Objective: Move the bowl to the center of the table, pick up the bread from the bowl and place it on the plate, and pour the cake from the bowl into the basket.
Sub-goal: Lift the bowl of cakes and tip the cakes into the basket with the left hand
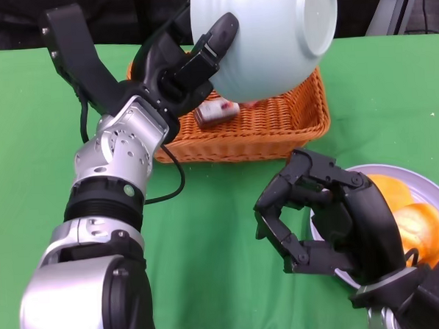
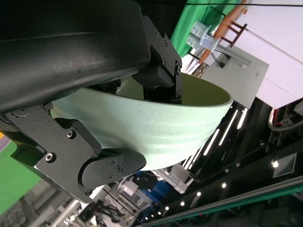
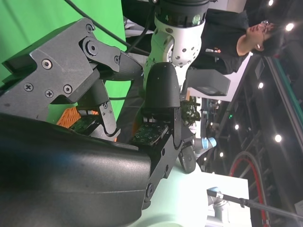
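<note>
- Head view: one pale green bowl [image 1: 272, 36], tipped on its side above one orange wicker basket [image 1: 276, 125] at far centre; base turned right, mouth facing down-left.
- Left hand [image 1: 188, 63] grasping bowl at rim, one finger on outer wall; left wrist view confirms grip over rim [image 2: 156, 94].
- One wrapped cake [image 1: 217, 110] and another wrapped snack lying inside basket, under bowl.
- One white plate [image 1: 431, 190] near right, carrying bread [image 1: 418, 224], two orange-brown rounded lumps showing.
- Right hand [image 1: 322, 222] near plate's left edge, fingers curled inward, holding nothing.
- Green table [image 1: 230, 230].
</note>
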Action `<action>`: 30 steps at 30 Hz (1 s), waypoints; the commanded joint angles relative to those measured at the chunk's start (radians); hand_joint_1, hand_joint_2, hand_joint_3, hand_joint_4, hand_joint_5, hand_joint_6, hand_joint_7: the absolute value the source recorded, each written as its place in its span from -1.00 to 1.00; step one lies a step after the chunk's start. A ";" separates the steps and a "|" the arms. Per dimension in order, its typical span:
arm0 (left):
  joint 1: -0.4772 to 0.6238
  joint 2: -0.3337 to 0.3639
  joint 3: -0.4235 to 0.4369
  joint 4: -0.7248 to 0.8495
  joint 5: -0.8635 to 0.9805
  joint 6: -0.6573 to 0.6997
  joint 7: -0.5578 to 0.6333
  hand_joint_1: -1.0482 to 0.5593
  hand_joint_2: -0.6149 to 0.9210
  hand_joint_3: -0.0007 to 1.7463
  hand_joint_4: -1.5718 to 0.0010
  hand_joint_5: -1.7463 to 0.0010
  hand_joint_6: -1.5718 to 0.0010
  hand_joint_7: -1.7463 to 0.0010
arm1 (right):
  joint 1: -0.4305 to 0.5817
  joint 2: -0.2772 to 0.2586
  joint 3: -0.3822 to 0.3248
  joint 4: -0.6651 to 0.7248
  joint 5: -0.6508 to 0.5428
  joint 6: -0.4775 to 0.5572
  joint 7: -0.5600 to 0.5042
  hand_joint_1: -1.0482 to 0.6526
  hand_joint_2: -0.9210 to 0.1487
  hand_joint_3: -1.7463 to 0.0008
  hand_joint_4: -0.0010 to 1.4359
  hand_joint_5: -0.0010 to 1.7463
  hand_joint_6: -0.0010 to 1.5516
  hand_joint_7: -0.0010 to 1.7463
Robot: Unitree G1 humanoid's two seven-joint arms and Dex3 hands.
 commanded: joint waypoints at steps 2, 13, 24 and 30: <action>-0.048 0.021 0.028 0.022 -0.031 0.020 -0.020 0.15 0.87 0.01 0.10 -0.97 0.14 -0.79 | 0.005 0.005 -0.003 0.003 0.013 -0.013 0.001 0.07 -0.20 -0.15 0.12 0.77 -0.10 0.47; -0.054 0.029 0.039 0.044 -0.029 0.024 -0.034 0.14 0.92 -0.07 0.16 -1.00 0.21 -0.82 | 0.003 0.006 -0.003 0.007 0.006 -0.019 -0.002 0.07 -0.24 -0.10 0.12 0.75 -0.10 0.46; -0.104 0.030 0.168 0.047 -0.154 0.199 0.136 0.18 0.78 0.08 0.16 -1.00 0.28 -0.96 | 0.004 0.005 -0.003 0.013 0.014 -0.024 0.004 0.09 -0.23 -0.11 0.12 0.76 -0.11 0.47; -0.085 0.028 0.127 0.016 -0.110 0.170 0.109 0.17 0.80 0.09 0.15 -1.00 0.28 -0.96 | 0.000 0.001 -0.005 0.021 0.025 -0.025 0.016 0.09 -0.21 -0.12 0.11 0.76 -0.12 0.46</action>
